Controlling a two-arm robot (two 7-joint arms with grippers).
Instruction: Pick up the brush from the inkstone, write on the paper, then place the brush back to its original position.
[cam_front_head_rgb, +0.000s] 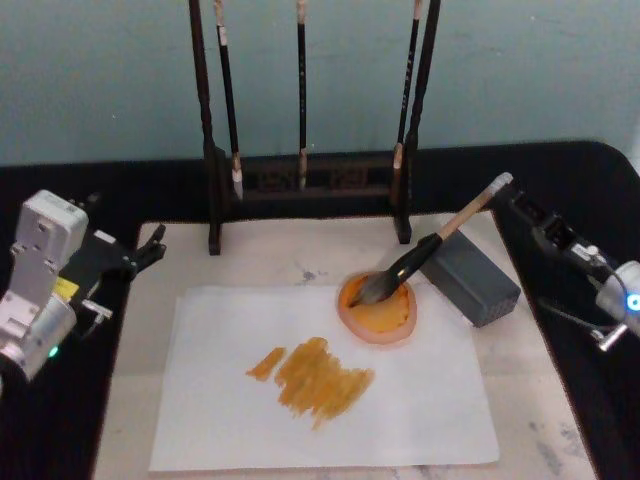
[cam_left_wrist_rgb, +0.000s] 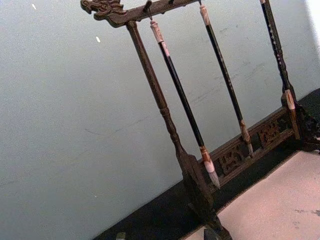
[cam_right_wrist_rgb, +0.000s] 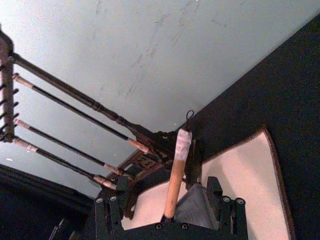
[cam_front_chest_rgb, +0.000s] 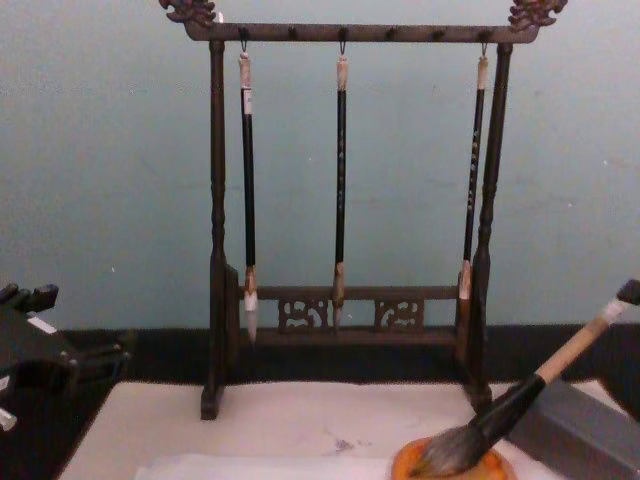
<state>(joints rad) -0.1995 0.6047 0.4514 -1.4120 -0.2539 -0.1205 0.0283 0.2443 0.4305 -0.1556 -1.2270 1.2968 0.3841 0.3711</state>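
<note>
Now, brush (cam_front_head_rgb: 420, 255) tip in inkstone (cam_front_head_rgb: 392, 322), R gripper (cam_front_head_rgb: 518, 203) jaws spread round handle, L gripper (cam_front_head_rgb: 150, 246) parked.

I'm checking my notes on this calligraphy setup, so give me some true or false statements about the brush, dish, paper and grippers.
The big brush has its bristles in the orange dish. True.
The paper is blank. False: orange strokes cover its middle.
Three slim brushes hang on the rack. True.
The right gripper has its jaws shut on the brush. False: they stand open either side of its handle.
The left gripper is over the paper. False: it is at the left edge of the mat, off the paper.
</note>
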